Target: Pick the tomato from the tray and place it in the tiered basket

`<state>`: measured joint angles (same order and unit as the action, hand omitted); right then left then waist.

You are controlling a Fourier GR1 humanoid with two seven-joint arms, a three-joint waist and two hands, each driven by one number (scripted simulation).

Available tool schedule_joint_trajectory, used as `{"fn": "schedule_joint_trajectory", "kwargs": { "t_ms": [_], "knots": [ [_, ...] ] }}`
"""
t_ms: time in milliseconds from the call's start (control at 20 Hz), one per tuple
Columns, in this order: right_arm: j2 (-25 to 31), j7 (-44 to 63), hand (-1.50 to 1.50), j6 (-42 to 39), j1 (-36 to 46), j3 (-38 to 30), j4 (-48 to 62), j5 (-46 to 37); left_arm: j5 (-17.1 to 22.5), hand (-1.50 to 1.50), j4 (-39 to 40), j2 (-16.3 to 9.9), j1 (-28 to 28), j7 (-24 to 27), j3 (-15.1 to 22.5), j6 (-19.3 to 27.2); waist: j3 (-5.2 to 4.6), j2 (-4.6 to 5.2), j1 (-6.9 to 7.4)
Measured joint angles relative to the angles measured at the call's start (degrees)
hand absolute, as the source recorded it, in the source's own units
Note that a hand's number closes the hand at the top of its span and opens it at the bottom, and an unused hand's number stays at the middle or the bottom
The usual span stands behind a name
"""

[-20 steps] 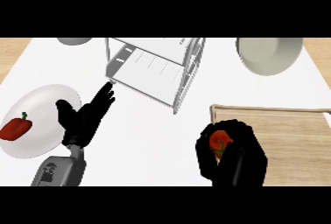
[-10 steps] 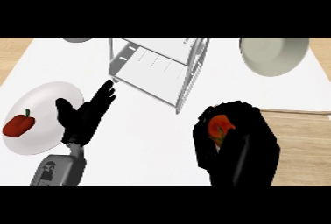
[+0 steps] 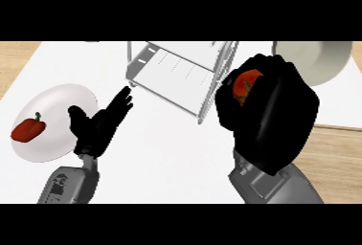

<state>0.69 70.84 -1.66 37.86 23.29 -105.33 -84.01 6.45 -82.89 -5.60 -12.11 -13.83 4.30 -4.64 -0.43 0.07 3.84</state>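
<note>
My right hand [image 3: 272,115] is raised well above the counter, close to the view, with its fingers curled round the red tomato [image 3: 247,82]; only part of the tomato shows between the fingers. It hangs just right of the tiered basket [image 3: 176,67], a grey wire rack with pale shelves at the top middle. My left hand [image 3: 99,124] rests open at the lower left, fingers pointing up toward the basket. The tray is partly hidden behind my right hand.
A white plate [image 3: 60,119] at the left carries a red bell pepper [image 3: 28,130]. A pale round bowl [image 3: 322,60] lies at the top right. Part of the wooden tray [image 3: 339,158] shows at the right edge.
My right hand has risen with the tomato and moved up toward the basket's right side, now filling more of the view. The left hand has stayed still.
</note>
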Motion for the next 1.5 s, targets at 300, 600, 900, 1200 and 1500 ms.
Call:
{"fn": "schedule_joint_trajectory", "kwargs": {
  "t_ms": [300,600,900,1200,1500],
  "knots": [
    [-0.11,-0.01,1.50,-1.58,13.39,-9.03,11.17,4.15,-0.44,0.00,0.23,0.45,-1.12,-0.16,0.68,-0.06,0.11,0.37,1.07],
    [-0.20,-1.63,1.50,0.48,25.16,-16.90,26.44,7.65,-0.27,0.00,1.07,0.34,-2.15,0.33,0.34,-0.58,0.20,0.91,1.38],
    [-0.21,-3.86,1.50,6.73,30.47,-23.18,38.54,10.46,-0.83,0.00,0.68,1.01,-2.20,0.43,1.08,-0.26,0.29,1.40,2.14],
    [-0.29,-9.29,-1.50,20.44,31.62,-27.98,44.58,16.16,-0.91,0.00,0.58,1.51,-2.78,0.32,1.49,-0.33,0.38,2.01,3.44],
    [-0.45,-14.87,-1.50,33.59,35.58,-29.54,54.90,20.94,-1.28,0.00,0.64,1.93,-3.61,0.15,2.02,-0.31,0.34,2.29,4.18]
  ]
}}
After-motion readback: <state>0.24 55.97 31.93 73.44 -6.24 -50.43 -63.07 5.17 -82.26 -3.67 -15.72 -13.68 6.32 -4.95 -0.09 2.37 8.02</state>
